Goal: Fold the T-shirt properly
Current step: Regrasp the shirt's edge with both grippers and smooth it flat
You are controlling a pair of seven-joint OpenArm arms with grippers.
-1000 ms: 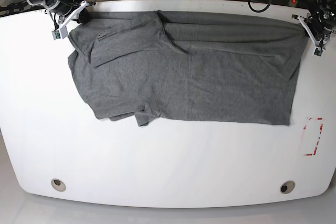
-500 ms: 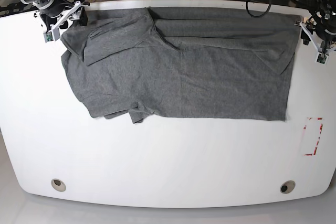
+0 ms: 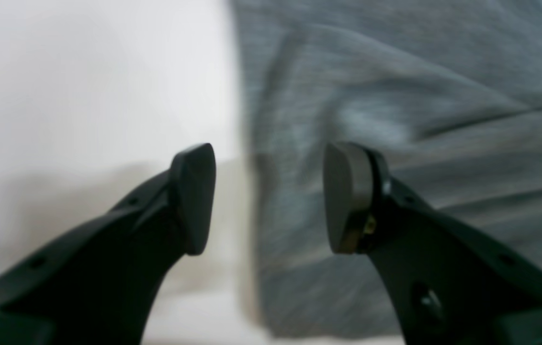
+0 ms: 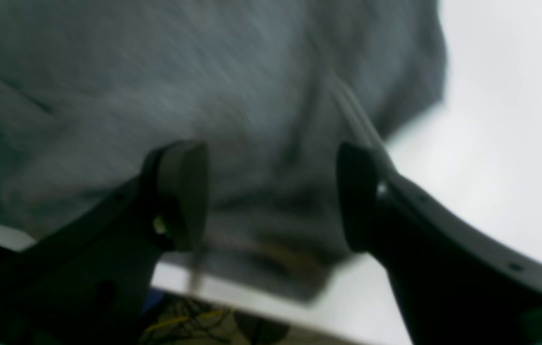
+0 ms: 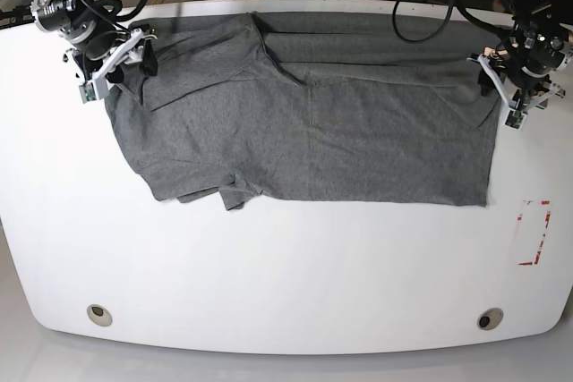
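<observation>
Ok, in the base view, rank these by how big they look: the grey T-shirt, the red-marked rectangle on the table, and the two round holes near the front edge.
1. T-shirt, by far the largest.
2. Red-marked rectangle.
3. Left hole and right hole: they look alike, so no ranking between them.

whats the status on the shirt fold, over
Left gripper and right gripper: jaws open, nothing held. Shirt flat on the table, far edge folded over. Nothing in the way.
</observation>
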